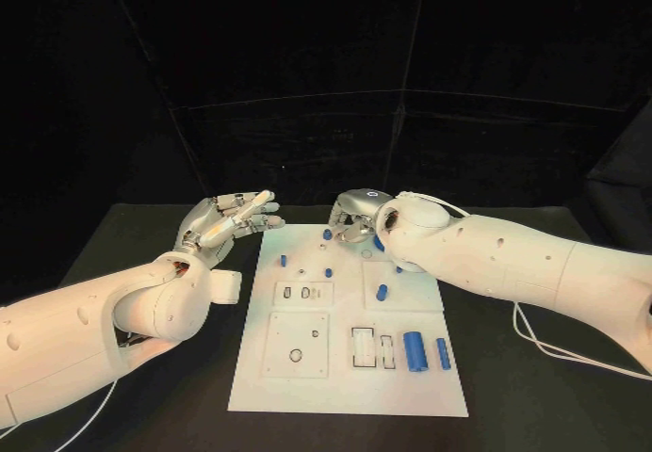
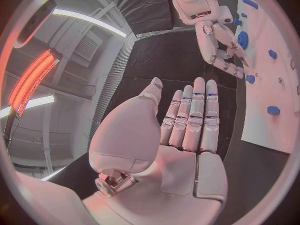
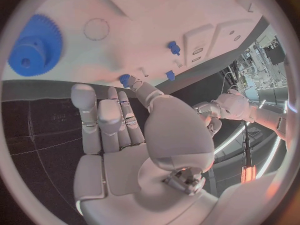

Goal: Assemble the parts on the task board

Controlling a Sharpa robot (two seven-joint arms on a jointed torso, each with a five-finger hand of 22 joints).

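Observation:
The white task board (image 1: 347,377) lies in the middle of the black table. My right hand (image 1: 356,217) hovers over its far end, fingers (image 3: 109,120) curled down, holding nothing. Its thumb tip is close to a small blue peg (image 3: 125,79). A blue gear (image 3: 34,45) lies flat on the board just right of that hand's fingers. My left hand (image 1: 231,221) is raised off the board's far left corner, palm open, fingers (image 2: 194,120) straight and empty. Two blue cylinders (image 1: 428,352) lie side by side at the board's near right. Small blue pegs (image 1: 285,260) stand further back.
The board has pale rectangular recesses (image 1: 297,344) at its near left and slots (image 1: 363,347) beside the cylinders. Black table (image 1: 163,282) surrounds the board on all sides. A white cable (image 1: 544,344) trails under my right arm.

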